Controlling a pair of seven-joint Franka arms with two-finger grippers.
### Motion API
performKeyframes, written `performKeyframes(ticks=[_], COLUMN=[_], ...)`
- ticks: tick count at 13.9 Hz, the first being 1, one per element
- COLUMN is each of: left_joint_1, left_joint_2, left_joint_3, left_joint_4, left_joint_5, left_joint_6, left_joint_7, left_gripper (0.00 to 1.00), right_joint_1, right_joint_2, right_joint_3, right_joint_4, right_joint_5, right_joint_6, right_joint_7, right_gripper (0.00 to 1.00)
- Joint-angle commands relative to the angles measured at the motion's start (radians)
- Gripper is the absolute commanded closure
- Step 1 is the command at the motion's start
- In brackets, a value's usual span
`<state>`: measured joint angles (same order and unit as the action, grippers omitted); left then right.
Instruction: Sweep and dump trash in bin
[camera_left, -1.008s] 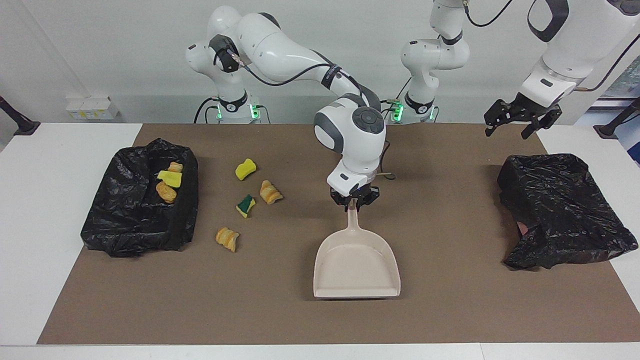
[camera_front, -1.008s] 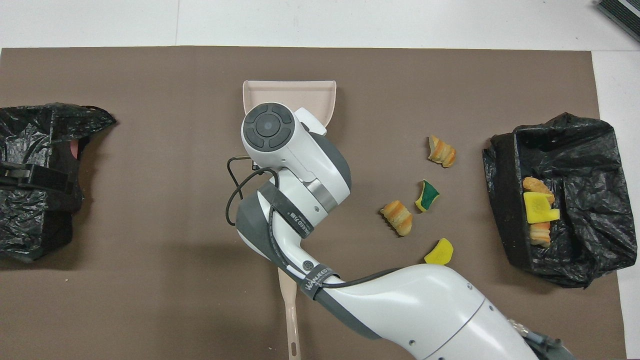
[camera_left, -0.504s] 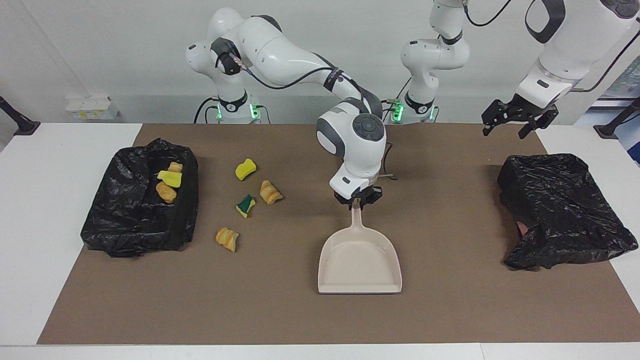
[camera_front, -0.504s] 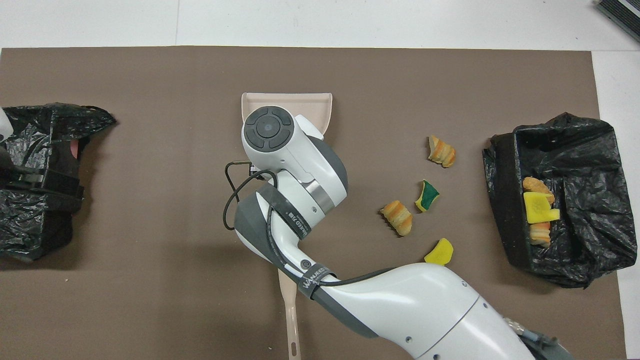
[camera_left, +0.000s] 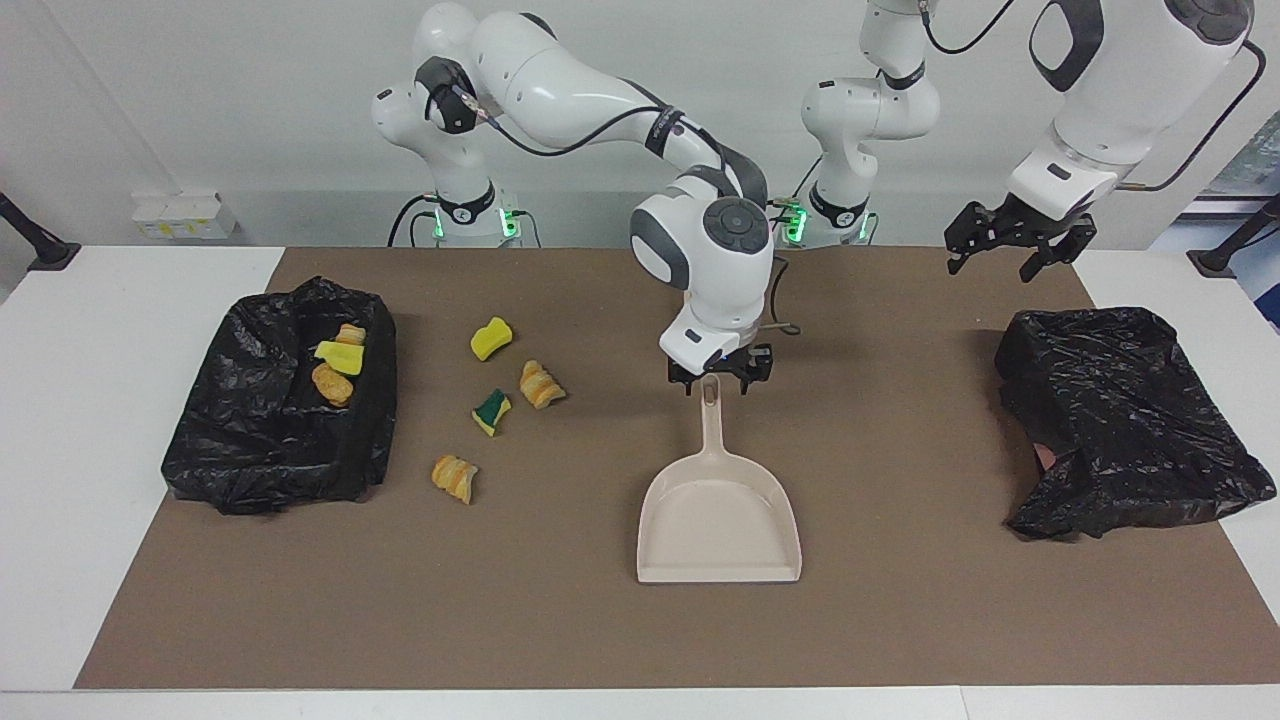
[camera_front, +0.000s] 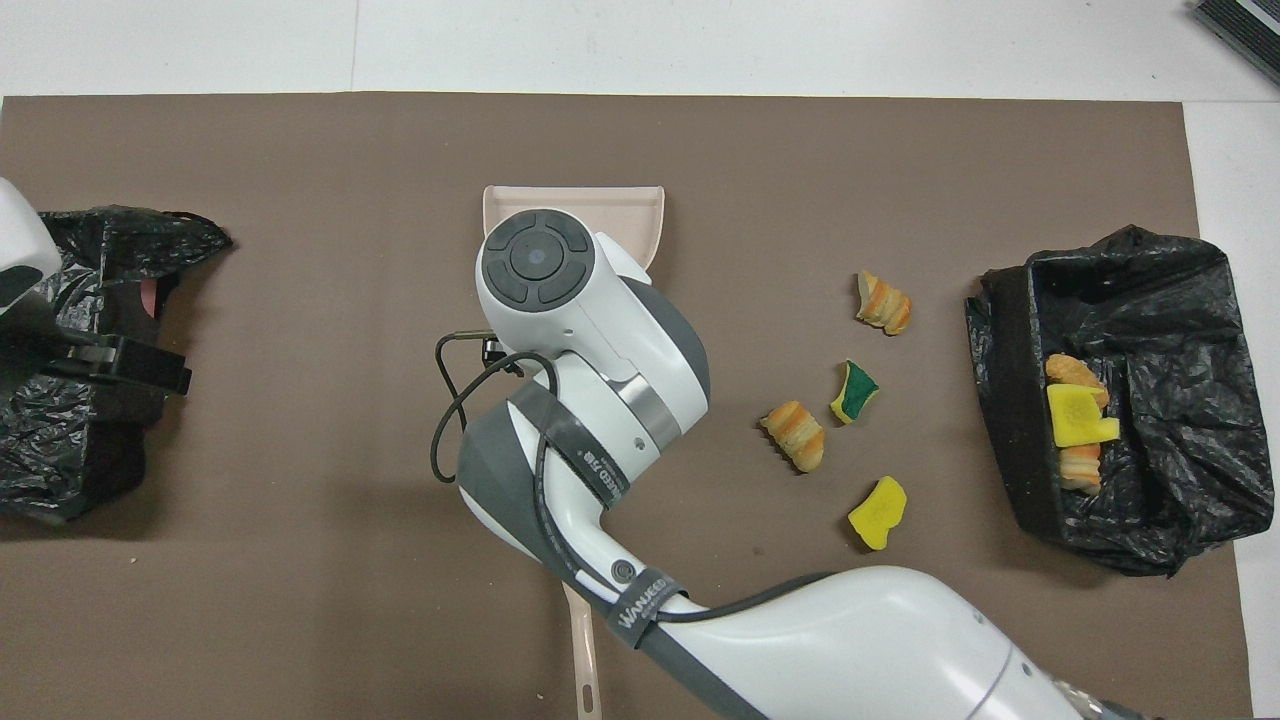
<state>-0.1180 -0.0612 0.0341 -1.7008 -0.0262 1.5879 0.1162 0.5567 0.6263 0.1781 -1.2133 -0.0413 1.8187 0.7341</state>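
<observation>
The beige dustpan (camera_left: 718, 520) lies flat on the brown mat mid-table; its rim shows in the overhead view (camera_front: 572, 198). My right gripper (camera_left: 712, 380) hangs just over the tip of its handle (camera_left: 709, 420), fingers open and apart from it. Four trash bits lie on the mat: a yellow sponge (camera_left: 491, 338), a green-yellow sponge (camera_left: 491, 411) and two pastry lumps (camera_left: 541, 385) (camera_left: 455, 477). Three more bits (camera_left: 338, 362) lie in the black-lined bin (camera_left: 250, 440) at the right arm's end. My left gripper (camera_left: 1005, 245) is open and empty, raised above the table near the black bag at its end.
A crumpled black bag (camera_left: 1120, 420) lies at the left arm's end of the mat. A thin beige handle (camera_front: 582, 650) lies near the robots, its upper part hidden under the right arm. A loose cable loop (camera_front: 460, 400) hangs from the right wrist.
My right gripper has opened off the dustpan handle and lifted a little; the dustpan has shifted slightly toward the robots and lies flat. My left gripper has drifted slightly toward the table's middle.
</observation>
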Motion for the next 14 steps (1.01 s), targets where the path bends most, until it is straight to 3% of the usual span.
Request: performKeyframes(ticks=[1,3,6,8,14], left_joint_1=[-0.061,-0.106,-0.172,-0.235,-0.382], left_joint_2=[0.026,0.059,0.11,0.155,0.306], left_joint_3=[0.01,0.01,0.01,0.01,0.012], left_joint_4=[-0.02,-0.02,-0.019,-0.019,-0.013], left_joint_5=[0.003,-0.012,-0.021,-0.021,-0.02], left_joint_6=[0.084,0.157,0.253,0.322,0.51], left_joint_7=[-0.045,-0.113,-0.168,-0.234,-0.45], left_gripper=[0.0,0.0,0.0,0.0,0.0], right_joint_1=[-0.008,0.0,0.052,0.092,0.209], right_joint_2=[-0.228,-0.346,-0.453,-0.519,-0.527], right_joint_3=[0.024,0.041,0.058,0.058,0.058], right_joint_4=[-0.301,-0.449,-0.622,-0.751,-0.948], right_joint_5=[0.066,0.087,0.145,0.193,0.195], right_joint_6=[0.016,0.017,0.045,0.149,0.321], right_joint_7=[-0.012,-0.013,-0.013,-0.016,0.042], right_gripper=[0.0,0.0,0.0,0.0,0.0])
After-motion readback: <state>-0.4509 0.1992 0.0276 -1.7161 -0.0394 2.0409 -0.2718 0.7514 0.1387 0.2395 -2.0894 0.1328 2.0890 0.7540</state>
